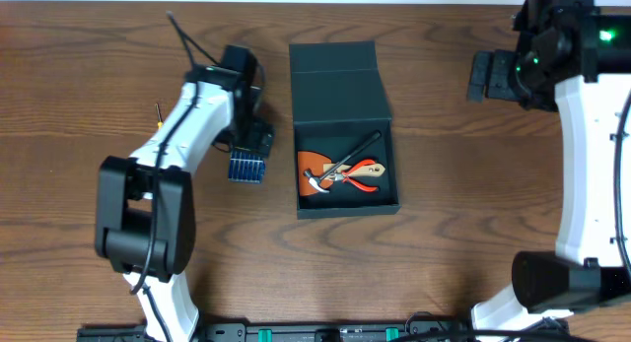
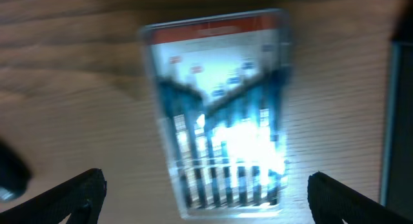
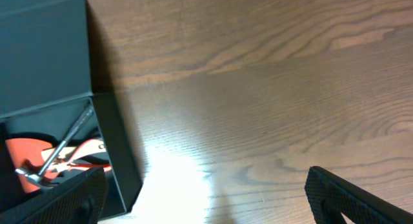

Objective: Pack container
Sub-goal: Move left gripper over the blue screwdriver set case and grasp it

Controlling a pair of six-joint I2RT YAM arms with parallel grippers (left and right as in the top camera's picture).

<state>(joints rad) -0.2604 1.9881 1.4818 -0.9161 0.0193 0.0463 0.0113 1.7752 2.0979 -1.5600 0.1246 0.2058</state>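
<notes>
"While the left gripper (image 2: 206,183) hangs spread wide over that blue bit case (image 2: 216,108), what should it mind?"

"Coming down square, I'd say, with one finger to each long side, and closing firmly before it lifts. It lies near the container's (image 1: 335,86) left wall."

"And the container?"

"Dark teal, matte, mid-table. Its flap lid is laid back flat, with a hammer (image 1: 345,160) and orange pliers (image 1: 367,174) inside. The right gripper (image 3: 206,179) is spread open too, empty, off to its right."

Your left arm (image 1: 182,125) and right arm (image 1: 584,174) are white shells, chunky black joints, green light (image 1: 603,34) glowing on the right.
</notes>
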